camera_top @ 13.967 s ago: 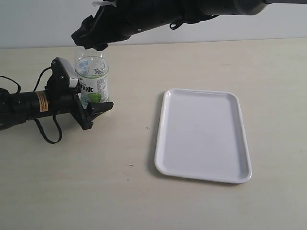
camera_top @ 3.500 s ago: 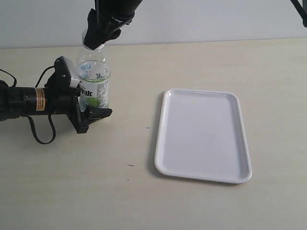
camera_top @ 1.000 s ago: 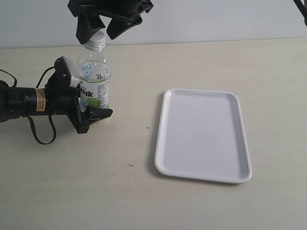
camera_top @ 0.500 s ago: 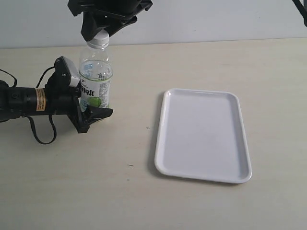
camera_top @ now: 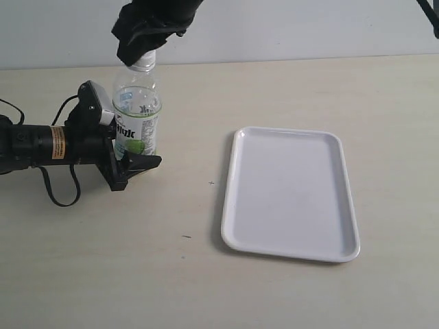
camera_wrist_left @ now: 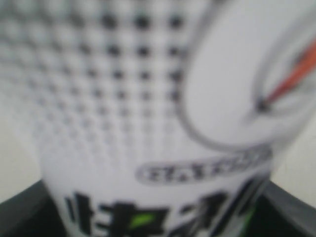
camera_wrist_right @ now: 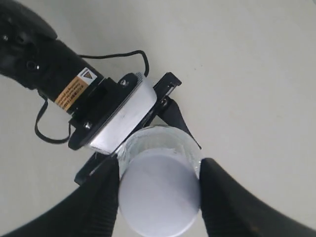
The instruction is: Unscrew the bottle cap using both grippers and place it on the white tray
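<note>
Left gripper (camera_top: 129,159) clamped on bottle (camera_top: 135,113), upright on table (camera_top: 171,274), well apart from tray (camera_top: 288,199). Right gripper (camera_wrist_right: 159,190) jaws pinch cap (camera_wrist_right: 159,195), seemingly snug, not yet off. Risk: loose grip slips during twist, or twist tips bottle.

**Setting.** A table (camera_top: 288,89) with a pale beige, matt top fills most of the exterior view; its surface is plain, with a faint, fine grain. Behind the table's far edge rises a smooth wall (camera_top: 309,31), pale grey-blue, meeting the top in a straight horizontal line. Two small dark specks mark the top: one speck (camera_top: 211,182) near the table's middle, the other speck (camera_top: 186,237) closer to the table's near edge. Illumination is even and diffuse; shadows cast on the table are soft and short. The right wrist view shows the same beige table top (camera_wrist_right: 237,59) from above.
</note>
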You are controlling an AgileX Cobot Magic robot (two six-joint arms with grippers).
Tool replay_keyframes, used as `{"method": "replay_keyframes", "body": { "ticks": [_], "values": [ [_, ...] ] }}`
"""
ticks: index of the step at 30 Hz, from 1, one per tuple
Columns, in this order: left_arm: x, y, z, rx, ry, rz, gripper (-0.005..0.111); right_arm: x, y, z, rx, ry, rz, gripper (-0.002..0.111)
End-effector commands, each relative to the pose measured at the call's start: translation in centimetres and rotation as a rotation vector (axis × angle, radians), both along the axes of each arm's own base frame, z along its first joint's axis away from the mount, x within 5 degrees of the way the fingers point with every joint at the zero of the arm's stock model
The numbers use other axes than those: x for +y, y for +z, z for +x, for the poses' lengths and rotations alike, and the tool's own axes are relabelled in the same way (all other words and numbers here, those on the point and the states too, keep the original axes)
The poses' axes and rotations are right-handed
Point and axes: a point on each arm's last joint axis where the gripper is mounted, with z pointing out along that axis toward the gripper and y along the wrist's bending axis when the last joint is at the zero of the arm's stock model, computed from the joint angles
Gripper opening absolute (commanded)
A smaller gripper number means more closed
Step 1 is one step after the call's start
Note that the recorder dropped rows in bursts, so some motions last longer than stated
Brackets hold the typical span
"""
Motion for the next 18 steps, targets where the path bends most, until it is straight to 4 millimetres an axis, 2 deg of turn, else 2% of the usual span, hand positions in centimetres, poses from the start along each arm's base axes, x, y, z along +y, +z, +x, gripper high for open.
{"method": "replay_keyframes", "body": {
  "ticks": [1, 12, 18],
  "values": [
    [-0.22, 0.0, -0.29, 0.003, -0.018, -0.001, 0.0, -0.05, -0.17, -0.17, -0.127, 0.205, -0.079, 0.0],
    [-0.32, 0.13, -0.32, -0.002, -0.025, -0.017, 0.0, -0.05, -0.16, -0.17, -0.436, 0.639, -0.207, 0.0],
    [-0.34, 0.16, -0.33, -0.002, -0.027, -0.021, 0.0, -0.1, -0.19, -0.15, -0.478, 0.698, -0.23, 0.0]
  ]
}}
